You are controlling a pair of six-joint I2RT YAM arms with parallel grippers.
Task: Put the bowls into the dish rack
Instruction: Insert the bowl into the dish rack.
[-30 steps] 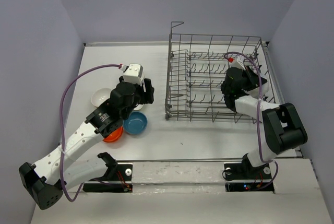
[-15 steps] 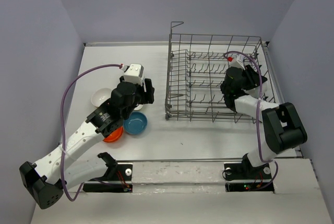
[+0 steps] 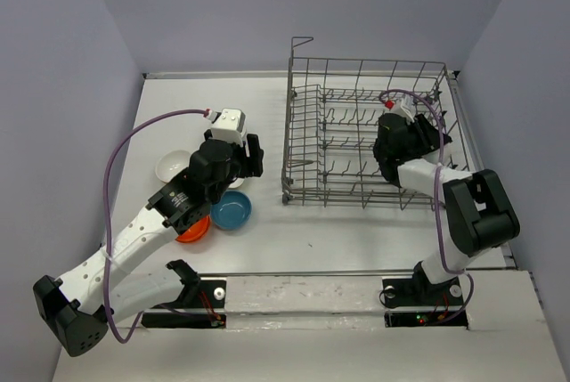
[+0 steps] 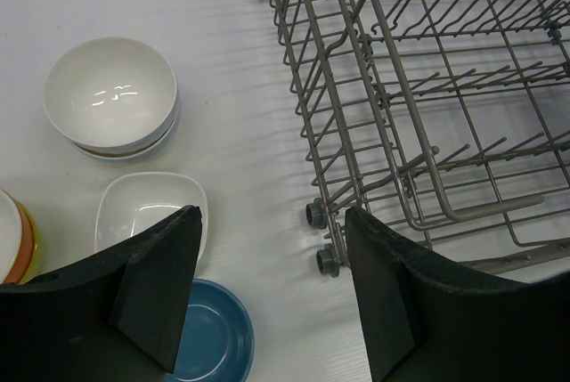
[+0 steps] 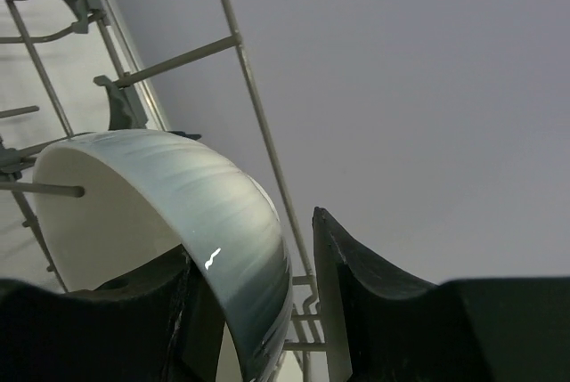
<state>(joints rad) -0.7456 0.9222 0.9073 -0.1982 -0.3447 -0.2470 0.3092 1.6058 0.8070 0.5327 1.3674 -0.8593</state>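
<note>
top external: left gripper (image 4: 272, 217) hovers with fingers spread wide and nothing between them, above glossy bowls on the smooth white table (image 3: 356, 239): round white bowl (image 4: 111, 88), squarish white bowl (image 4: 142, 208), blue bowl (image 4: 209, 342). a bare strip of table separates them from the grey wire dish rack (image 3: 365, 61), which has small wheels at its corner. right gripper (image 5: 254, 248) is at the rack's right end, fingers parted around the rim of a white bowl in the rack (image 5: 134, 195). that bowl stands on edge against the tines, with a gap on one side.

White table (image 3: 338, 239), plain lavender-grey walls (image 3: 223, 8) on three sides, even light
</note>
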